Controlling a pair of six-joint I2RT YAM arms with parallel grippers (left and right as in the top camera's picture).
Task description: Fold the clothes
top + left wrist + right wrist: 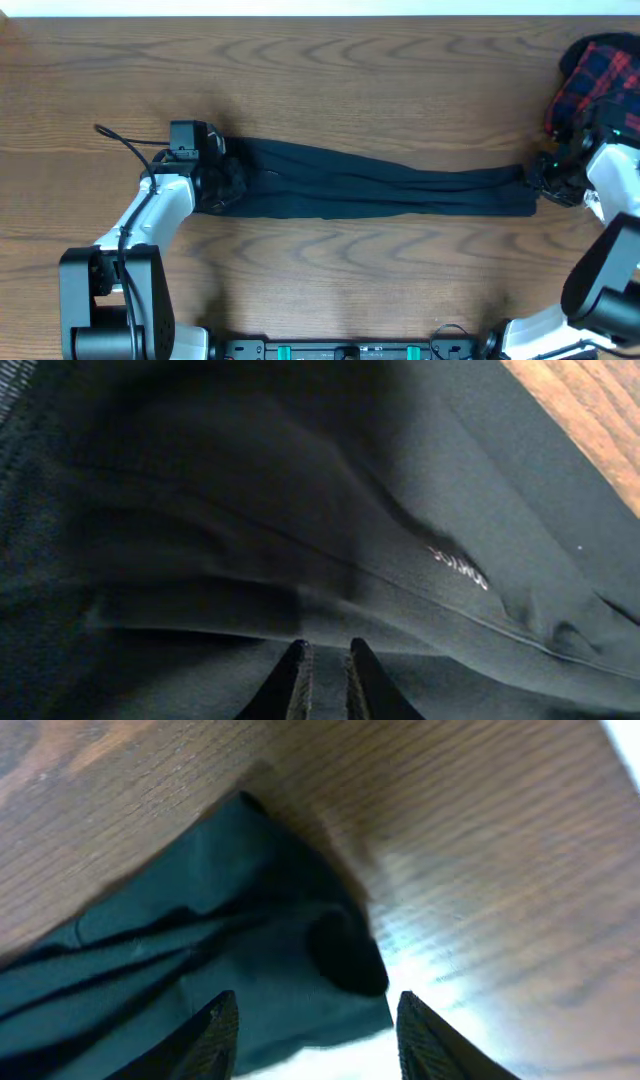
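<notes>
- Lying stretched lengthwise across the table point(300, 60), the trousers point(380, 185) look spread flat so they're ready for folding.
- Left gripper point(328, 652) is at the waist end, looks like it's slightly open and not pinching any fabric.
- Right gripper point(315, 1005) straddles the leg cuffs, jaws apart, not squeezing yet. Guess it's lined up to grab that end.

Item: black trousers point(250, 510), soft fabric, filling nearly the whole frame in loose folds. One seam point(500, 628) runs diagonally toward lower right, with small pale lettering point(460, 568) just above it, illegible. Wooden bench point(590, 420) at upper right corner. Left end effector point(325, 665) at bottom centre, fingers closed to a thin slit against the cloth.
</notes>
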